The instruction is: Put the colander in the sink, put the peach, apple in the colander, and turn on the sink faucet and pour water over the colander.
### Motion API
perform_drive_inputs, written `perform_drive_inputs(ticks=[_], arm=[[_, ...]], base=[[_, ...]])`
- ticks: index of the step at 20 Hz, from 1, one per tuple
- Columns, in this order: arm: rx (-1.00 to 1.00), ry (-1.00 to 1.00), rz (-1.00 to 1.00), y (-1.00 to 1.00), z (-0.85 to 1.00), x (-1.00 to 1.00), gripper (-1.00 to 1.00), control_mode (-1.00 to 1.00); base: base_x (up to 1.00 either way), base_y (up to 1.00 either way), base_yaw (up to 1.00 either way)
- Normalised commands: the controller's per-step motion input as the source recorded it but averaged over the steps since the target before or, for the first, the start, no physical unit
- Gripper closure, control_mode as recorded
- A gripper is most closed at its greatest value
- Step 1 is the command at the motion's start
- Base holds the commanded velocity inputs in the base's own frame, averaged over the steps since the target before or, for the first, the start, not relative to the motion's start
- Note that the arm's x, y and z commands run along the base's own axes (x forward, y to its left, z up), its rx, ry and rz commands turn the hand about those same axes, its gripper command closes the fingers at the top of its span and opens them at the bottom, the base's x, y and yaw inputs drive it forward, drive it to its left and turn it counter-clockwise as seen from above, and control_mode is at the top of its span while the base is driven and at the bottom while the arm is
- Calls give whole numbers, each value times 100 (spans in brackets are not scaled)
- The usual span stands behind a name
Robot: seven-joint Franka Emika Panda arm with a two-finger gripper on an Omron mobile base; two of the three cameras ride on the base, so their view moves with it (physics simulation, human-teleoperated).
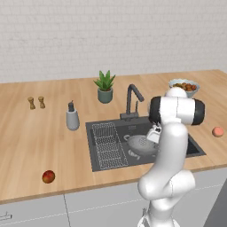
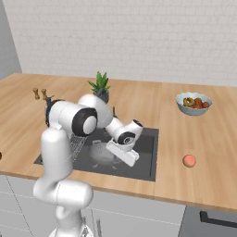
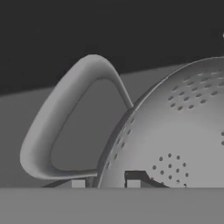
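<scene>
The grey metal colander (image 1: 141, 144) (image 2: 98, 152) lies in the dark sink (image 1: 195, 148), right of the wire rack. My gripper (image 1: 150, 138) reaches down to its right rim. Up close, the fingertips (image 3: 133, 180) straddle the holed wall of the colander (image 3: 175, 131) beside its loop handle (image 3: 52, 131), and the gripper (image 3: 105, 181) looks still open around that rim. The peach (image 1: 217, 131) (image 2: 189, 160) rests on the counter right of the sink. The apple (image 1: 48, 176) sits near the counter's front edge, far left. The faucet (image 1: 131, 99) stands behind the basin with no water running.
A wire grid rack (image 1: 108, 144) fills the sink's left half. A soap dispenser (image 1: 72, 117), a potted plant (image 1: 105, 86) and two small shakers (image 1: 36, 102) stand behind and left of it. A pale fruit bowl (image 1: 183, 86) (image 2: 194, 102) sits at the back right.
</scene>
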Motion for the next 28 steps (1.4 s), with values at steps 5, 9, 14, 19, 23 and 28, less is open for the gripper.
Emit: perform_drive_inputs(ticks=[5,9,14,19,23,28], arm=[[0,1,0,3,-39,18,100,-100],[0,0,0,2,-35,23,100,-100],[0,-1,0,8,-33,10,100,-100],[0,-1,0,18,-5,1,100,-100],[0,-7,0,31,0,-8,100,-100],[0,-11,1,17,7,-9,-100,-100]], base=[[0,0,0],[0,0,0],[0,0,0],[0,0,0],[0,0,0],[0,0,0]])
